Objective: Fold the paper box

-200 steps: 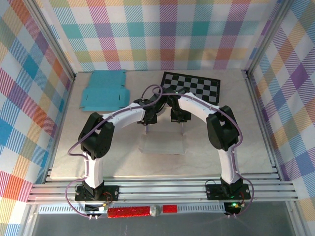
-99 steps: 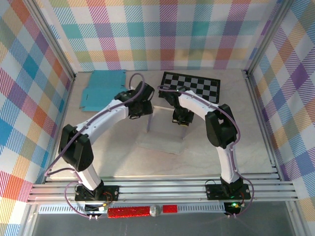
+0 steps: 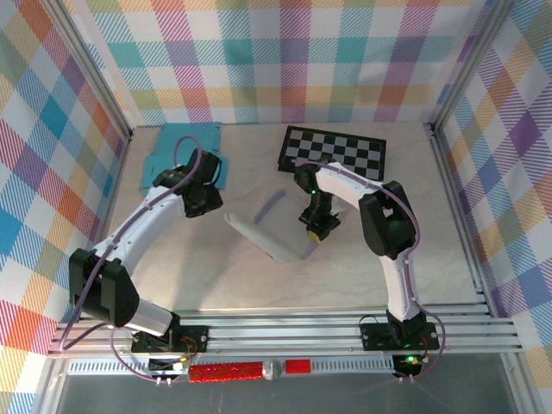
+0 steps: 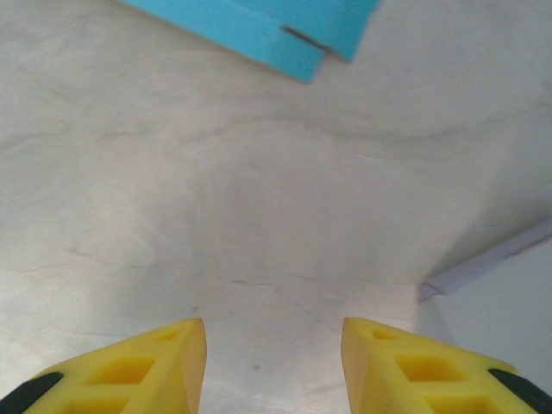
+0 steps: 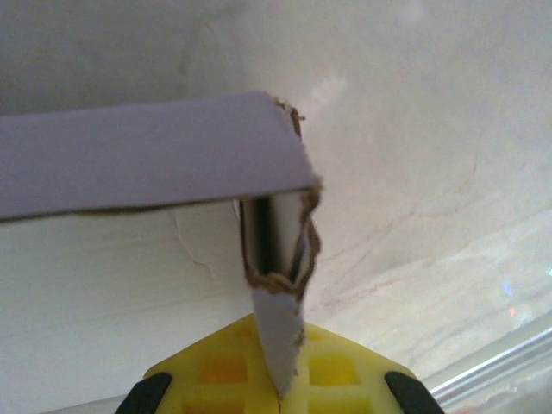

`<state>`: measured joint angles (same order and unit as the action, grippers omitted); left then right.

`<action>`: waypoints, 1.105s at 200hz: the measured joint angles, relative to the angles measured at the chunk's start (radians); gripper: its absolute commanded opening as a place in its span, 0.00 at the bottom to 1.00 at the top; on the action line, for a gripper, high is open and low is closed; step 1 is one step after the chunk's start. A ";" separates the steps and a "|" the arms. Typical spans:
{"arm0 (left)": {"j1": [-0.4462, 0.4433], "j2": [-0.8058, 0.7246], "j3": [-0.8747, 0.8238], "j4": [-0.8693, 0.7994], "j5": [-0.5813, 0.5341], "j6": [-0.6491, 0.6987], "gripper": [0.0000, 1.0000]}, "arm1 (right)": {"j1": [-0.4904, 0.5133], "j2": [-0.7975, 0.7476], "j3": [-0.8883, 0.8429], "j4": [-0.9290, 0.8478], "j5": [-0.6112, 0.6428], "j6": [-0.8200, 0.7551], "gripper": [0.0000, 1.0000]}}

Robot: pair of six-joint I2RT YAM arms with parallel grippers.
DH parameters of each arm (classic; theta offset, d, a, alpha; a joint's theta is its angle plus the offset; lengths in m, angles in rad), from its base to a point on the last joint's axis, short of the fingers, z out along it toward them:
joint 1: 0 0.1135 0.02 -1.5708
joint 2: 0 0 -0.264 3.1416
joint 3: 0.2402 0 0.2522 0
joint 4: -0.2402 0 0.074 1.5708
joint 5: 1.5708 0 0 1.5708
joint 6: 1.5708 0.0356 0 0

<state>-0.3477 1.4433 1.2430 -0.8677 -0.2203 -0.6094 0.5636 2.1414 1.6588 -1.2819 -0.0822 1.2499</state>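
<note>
In right pincer (image 5: 278, 390), paper box (image 3: 274, 237) lengthwise diagonal

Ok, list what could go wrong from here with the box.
1. The right end effector is shut on one thin flap of the box, and the edge there looks ragged; a pull could tear it or let it slip.
2. The left end effector hangs open over bare table, apart from the box, so the one-sided hold may let the box swing or unfold.
3. The teal sheet lies close by; the left end effector might snag it.
</note>
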 measured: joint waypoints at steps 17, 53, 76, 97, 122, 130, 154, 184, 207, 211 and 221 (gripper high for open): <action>0.026 -0.039 -0.053 -0.004 0.004 -0.002 0.40 | 0.000 0.000 -0.002 0.000 -0.049 0.066 0.00; 0.031 -0.073 -0.158 0.014 0.069 -0.006 0.37 | 0.000 0.000 -0.007 0.006 -0.153 0.194 0.00; 0.029 -0.075 -0.227 0.060 0.151 -0.014 0.34 | 0.000 0.001 -0.044 0.038 -0.231 0.267 0.00; 0.019 -0.072 -0.281 0.125 0.228 -0.031 0.33 | 0.000 0.005 -0.073 0.068 -0.288 0.316 0.00; -0.009 -0.045 -0.313 0.214 0.294 -0.058 0.30 | 0.010 0.005 -0.102 0.118 -0.347 0.368 0.00; -0.017 -0.029 -0.319 0.252 0.314 -0.070 0.30 | 0.016 0.004 -0.121 0.147 -0.363 0.390 0.02; -0.023 0.015 -0.338 0.352 0.350 -0.103 0.29 | 0.033 -0.024 -0.177 0.204 -0.406 0.444 0.12; -0.023 0.072 -0.343 0.454 0.386 -0.135 0.27 | 0.045 -0.043 -0.227 0.267 -0.438 0.482 0.26; -0.023 0.109 -0.343 0.504 0.402 -0.147 0.26 | 0.046 -0.046 -0.243 0.299 -0.450 0.488 0.48; -0.023 0.113 -0.343 0.509 0.402 -0.150 0.26 | 0.046 -0.049 -0.245 0.303 -0.452 0.495 0.51; -0.023 0.119 -0.341 0.515 0.403 -0.153 0.26 | 0.045 -0.064 -0.251 0.313 -0.453 0.487 0.57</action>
<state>-0.3710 1.5623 0.9024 -0.3531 0.1825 -0.7628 0.6090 2.0777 1.4078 -0.9688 -0.5354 1.7370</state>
